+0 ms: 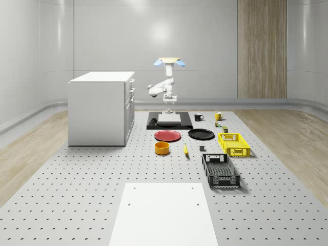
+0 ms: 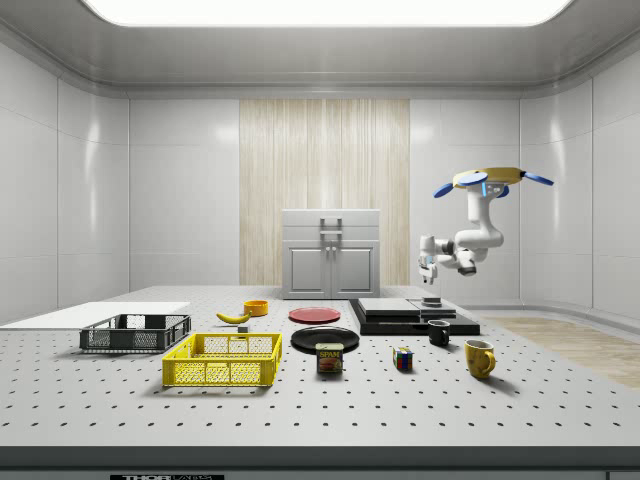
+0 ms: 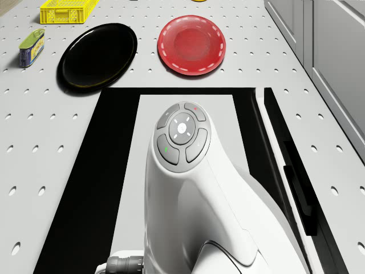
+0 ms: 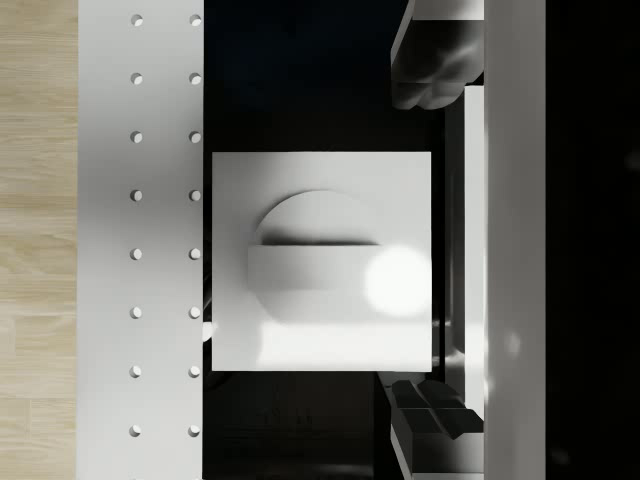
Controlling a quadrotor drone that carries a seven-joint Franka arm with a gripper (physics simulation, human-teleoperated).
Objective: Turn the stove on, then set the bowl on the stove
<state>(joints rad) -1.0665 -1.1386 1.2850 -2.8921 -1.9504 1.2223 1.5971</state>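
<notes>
Sitting just below the red plate in the whole-scene view, orange bowl (image 1: 162, 148) on the table mid-scene, well apart from the tool (image 1: 168, 109), fingers spread, poised just above the stove (image 1: 169, 121), drone (image 1: 169, 62) hovering over it.

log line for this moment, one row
phase: stove switch | drone: hovering over stove | gripper: open, above knob, no contact seen | bowl: on table, beside red plate
</notes>
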